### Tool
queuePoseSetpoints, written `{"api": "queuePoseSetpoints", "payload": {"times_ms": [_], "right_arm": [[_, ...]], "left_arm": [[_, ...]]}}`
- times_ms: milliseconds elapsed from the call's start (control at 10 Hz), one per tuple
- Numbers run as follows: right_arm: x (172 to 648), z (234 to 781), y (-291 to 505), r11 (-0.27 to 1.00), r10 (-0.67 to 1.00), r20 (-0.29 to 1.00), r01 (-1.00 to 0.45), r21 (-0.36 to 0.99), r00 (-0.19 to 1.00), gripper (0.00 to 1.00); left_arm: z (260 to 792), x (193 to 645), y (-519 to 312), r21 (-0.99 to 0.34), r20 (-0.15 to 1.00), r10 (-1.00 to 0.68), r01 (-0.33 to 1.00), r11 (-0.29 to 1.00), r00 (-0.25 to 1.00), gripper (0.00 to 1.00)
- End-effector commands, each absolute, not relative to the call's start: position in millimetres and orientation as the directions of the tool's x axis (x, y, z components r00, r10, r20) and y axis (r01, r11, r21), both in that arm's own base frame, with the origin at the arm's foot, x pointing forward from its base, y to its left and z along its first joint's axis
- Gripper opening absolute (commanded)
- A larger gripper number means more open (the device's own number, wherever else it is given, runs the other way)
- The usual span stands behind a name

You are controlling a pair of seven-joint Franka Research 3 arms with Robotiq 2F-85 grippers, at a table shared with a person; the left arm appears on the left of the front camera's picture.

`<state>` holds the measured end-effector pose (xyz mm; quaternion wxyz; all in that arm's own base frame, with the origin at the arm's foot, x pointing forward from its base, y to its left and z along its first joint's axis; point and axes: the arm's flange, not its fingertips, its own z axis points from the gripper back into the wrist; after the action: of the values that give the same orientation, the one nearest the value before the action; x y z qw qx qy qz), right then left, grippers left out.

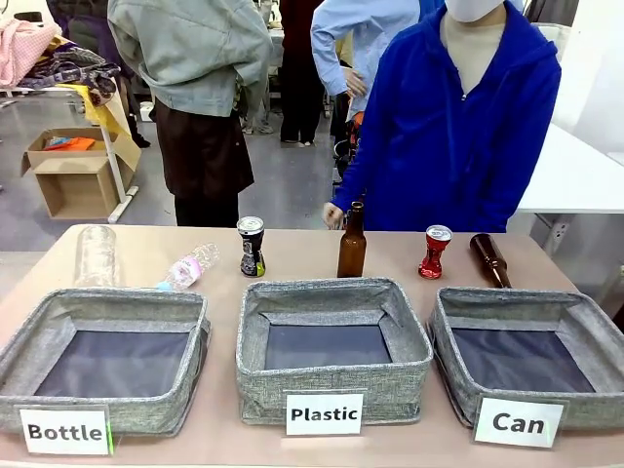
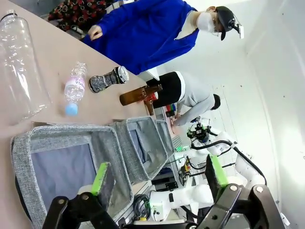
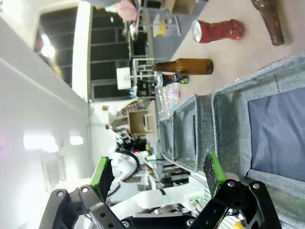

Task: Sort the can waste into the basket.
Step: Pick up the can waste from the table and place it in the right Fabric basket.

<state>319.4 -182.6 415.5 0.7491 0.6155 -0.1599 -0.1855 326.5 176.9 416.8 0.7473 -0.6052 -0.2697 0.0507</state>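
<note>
My left gripper (image 2: 158,174) is wide open and holds nothing. My right gripper (image 3: 157,171) is wide open and empty too. The "Can" basket (image 1: 507,298) sits on my right side of the table (image 1: 390,255), and no can is in it yet.

The red can (image 1: 436,252) stands just behind the "Can" basket's back left corner. It is dented and thin in the middle, so I think it may tip or slip when I squeeze it. A lying brown bottle (image 1: 489,259) is just beside it, close behind the "Can" basket's back rim. If I bump that bottle, it may roll.

The black can (image 1: 252,246) stands well to the left of the "Can" basket, behind the "Plastic" basket (image 1: 255,361). A standing brown bottle (image 1: 352,244) is between it and the "Can" basket, and the person's hand (image 1: 333,215) is near that bottle. Carrying the black can low could knock the bottle over or hit the hand. Letting go too soon would drop it in the wrong basket.

The 2 cans are close to the table's far edge, so a push could send them off. There is a bare strip of table between the "Can" basket and the red can, and open air above the "Can" basket.
</note>
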Motion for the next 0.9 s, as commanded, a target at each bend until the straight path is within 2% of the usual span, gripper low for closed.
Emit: {"api": "queuePoseSetpoints", "payload": {"times_ms": [0,100,200,300,500,600,700,800], "right_arm": [[350,426,-166,0.49,-0.268,0.363,-0.198,0.849,0.892,1.0],[366,427,-155,0.606,-0.062,0.624,-0.468,0.644,0.779,1.0],[381,426,-142,0.655,0.092,0.744,-0.603,0.455,0.662,1.0],[398,423,-127,0.672,0.171,0.772,-0.646,0.363,0.612,1.0],[423,416,-94,0.749,0.279,0.761,-0.629,0.209,0.586,1.0],[432,408,-80,0.809,0.296,0.763,-0.575,0.119,0.574,1.0],[437,408,-78,0.852,0.287,0.766,-0.519,0.072,0.576,1.0],[438,410,-81,0.883,0.248,0.737,-0.459,0.094,0.628,1.0]], "left_arm": [[419,327,179,-0.935,0.335,0.396,0.249,0.254,0.855,1.0],[419,327,179,-0.935,0.335,0.396,0.249,0.254,0.855,1.0],[419,327,179,-0.935,0.335,0.396,0.249,0.254,0.855,1.0],[419,327,179,-0.935,0.335,0.396,0.249,0.254,0.855,1.0],[419,327,179,-0.935,0.335,0.396,0.249,0.254,0.855,1.0],[419,327,179,-0.935,0.335,0.396,0.249,0.254,0.855,1.0],[419,327,179,-0.935,0.335,0.396,0.249,0.254,0.855,1.0],[419,327,179,-0.935,0.335,0.396,0.249,0.254,0.855,1.0]]}}
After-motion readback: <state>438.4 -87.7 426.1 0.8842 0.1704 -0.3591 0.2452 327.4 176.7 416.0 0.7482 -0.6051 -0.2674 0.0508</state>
